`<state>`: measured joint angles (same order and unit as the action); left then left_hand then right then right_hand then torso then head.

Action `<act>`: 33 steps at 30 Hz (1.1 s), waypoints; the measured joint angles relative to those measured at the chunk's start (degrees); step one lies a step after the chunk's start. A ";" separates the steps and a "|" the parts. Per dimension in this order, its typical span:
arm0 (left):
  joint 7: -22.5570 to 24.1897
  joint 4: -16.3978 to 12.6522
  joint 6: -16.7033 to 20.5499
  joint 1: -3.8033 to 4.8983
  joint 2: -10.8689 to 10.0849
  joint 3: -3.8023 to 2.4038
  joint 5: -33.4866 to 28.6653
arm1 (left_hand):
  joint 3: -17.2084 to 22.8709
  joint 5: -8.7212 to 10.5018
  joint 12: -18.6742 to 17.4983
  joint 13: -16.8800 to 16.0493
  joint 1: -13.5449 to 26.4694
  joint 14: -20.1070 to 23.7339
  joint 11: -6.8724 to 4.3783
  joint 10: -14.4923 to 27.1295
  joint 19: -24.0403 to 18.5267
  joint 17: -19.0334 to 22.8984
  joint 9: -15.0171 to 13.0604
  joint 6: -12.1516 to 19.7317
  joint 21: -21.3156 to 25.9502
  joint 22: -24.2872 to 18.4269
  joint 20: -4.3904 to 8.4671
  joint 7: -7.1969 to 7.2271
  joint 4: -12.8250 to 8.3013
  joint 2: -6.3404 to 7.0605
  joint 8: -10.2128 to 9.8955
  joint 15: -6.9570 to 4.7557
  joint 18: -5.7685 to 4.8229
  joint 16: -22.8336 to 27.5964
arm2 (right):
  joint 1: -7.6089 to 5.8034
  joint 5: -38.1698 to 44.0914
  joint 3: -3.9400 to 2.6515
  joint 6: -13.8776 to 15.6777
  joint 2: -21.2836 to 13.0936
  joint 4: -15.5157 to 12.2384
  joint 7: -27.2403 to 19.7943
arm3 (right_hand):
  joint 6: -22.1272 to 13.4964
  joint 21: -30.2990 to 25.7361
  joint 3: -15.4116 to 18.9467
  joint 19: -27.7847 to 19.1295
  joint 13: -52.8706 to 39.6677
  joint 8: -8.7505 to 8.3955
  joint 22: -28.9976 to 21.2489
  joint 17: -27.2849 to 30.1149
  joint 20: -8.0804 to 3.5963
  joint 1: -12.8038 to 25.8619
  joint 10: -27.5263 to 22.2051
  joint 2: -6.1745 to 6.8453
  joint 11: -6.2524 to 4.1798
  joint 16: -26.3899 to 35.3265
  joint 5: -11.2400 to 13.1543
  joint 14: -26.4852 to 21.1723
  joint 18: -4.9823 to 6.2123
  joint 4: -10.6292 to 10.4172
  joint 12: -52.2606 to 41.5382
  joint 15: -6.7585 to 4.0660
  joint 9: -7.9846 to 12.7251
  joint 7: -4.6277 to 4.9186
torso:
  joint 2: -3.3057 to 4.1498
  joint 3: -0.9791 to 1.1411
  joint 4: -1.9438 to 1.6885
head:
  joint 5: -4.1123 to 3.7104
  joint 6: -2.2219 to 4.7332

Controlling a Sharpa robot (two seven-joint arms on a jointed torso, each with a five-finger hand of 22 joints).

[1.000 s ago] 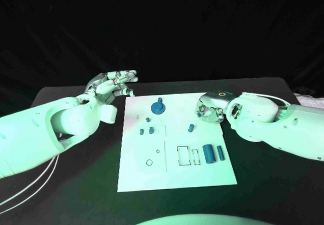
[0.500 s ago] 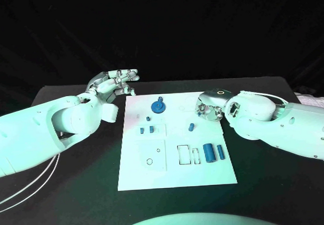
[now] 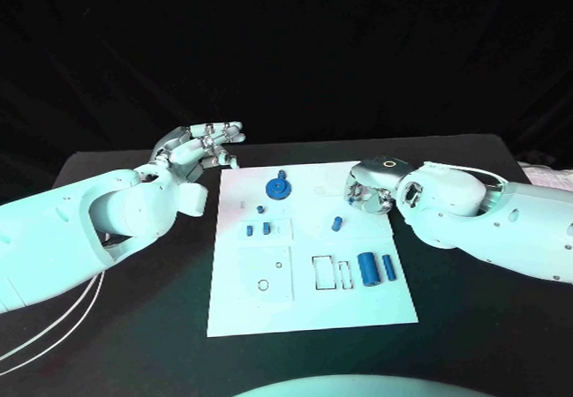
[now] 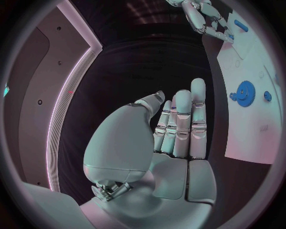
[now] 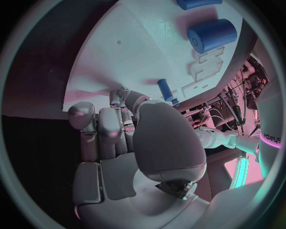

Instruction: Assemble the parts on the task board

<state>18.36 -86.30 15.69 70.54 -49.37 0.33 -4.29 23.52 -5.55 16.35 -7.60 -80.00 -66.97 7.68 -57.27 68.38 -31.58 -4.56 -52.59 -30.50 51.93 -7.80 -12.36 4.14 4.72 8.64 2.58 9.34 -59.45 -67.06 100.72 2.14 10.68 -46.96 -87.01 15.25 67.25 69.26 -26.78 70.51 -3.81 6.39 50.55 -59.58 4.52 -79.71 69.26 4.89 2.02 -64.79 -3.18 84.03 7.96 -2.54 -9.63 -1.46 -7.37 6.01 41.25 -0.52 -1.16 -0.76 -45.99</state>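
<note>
Board parts loose; your right hand curls around a small blue part at the board's edge, left hand open, idle. Approach the peg squarely.

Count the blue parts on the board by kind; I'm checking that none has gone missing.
Gear: 1
Large cylinders: 2
Small pegs: 5
Total: 8
</note>
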 measured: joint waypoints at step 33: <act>-1.34 1.01 -0.29 -0.03 0.30 0.00 0.44 | 0.20 -1.29 1.85 -0.16 -0.65 1.01 0.40 1.59 0.00 1.05 0.04 1.42 0.54 -0.56 0.00 -0.21 -0.52 0.28 1.57 0.18 -0.01 0.38 | 0.29 -5.34 -0.21 6.46 -2.87 -15.47 2.71 | -0.13 1.78 0.14 1.84 0.11 -0.56 3.25 -1.41 -0.41 0.85 0.25 -0.20 0.47 -1.39 0.23 -0.01 0.01 -0.48 1.09 -0.41 -0.84 -0.08 | -0.02 0.00 -0.06 | 1.28 0.07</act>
<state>17.02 -85.29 15.41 70.51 -49.07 0.33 -3.85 23.72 -6.84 18.20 -7.76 -80.65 -65.96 8.08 -55.68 68.38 -30.54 -4.52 -51.16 -29.96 51.37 -7.80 -12.57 3.61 5.00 10.20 2.76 9.33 -59.06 -66.76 95.38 1.93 17.13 -49.82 -102.47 17.96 67.12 71.04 -26.64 72.36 -3.71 5.82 53.81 -60.99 4.12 -78.87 69.51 4.69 2.49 -66.18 -2.95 84.03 7.97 -3.02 -8.54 -1.87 -8.21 5.93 41.23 -0.52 -1.22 0.52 -45.92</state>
